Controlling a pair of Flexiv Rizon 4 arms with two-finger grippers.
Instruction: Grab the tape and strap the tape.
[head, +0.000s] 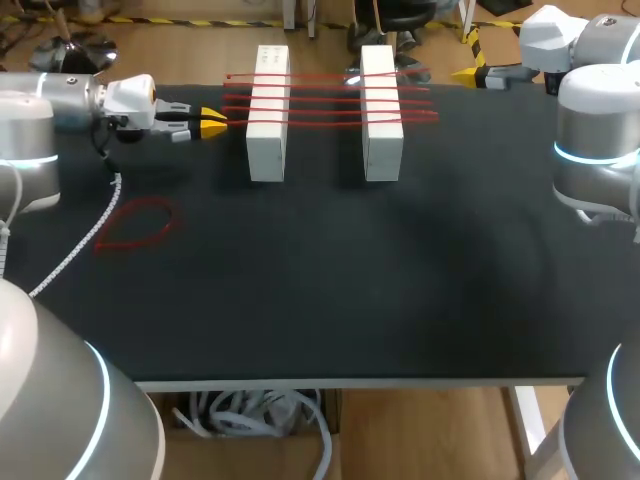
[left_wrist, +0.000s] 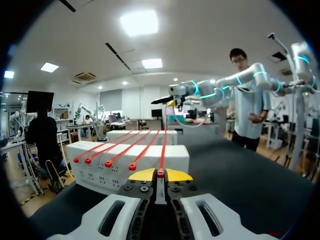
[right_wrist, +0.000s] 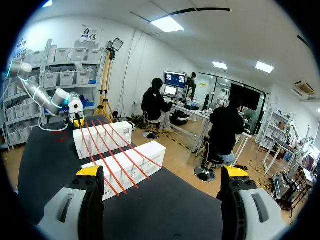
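Observation:
Two white boxes stand side by side at the back of the black table, the left box (head: 268, 112) and the right box (head: 381, 110). Several red straps (head: 330, 100) run across both of them. Just left of the left box, my left gripper (head: 212, 123) is shut on the end of the nearest strap (left_wrist: 160, 173), which is pinched between its yellow tips (left_wrist: 142, 174). The other strap ends (left_wrist: 107, 163) stick out past the left box (left_wrist: 125, 157). My right gripper (right_wrist: 162, 171) hangs open and empty at the back right corner (head: 480, 72), looking toward the boxes (right_wrist: 130, 167).
A loose red strap loop (head: 135, 222) lies on the table's left side, beside a white braided cable (head: 80, 245) that trails from my left arm. The black tabletop (head: 380, 280) stretches from the boxes to the front edge.

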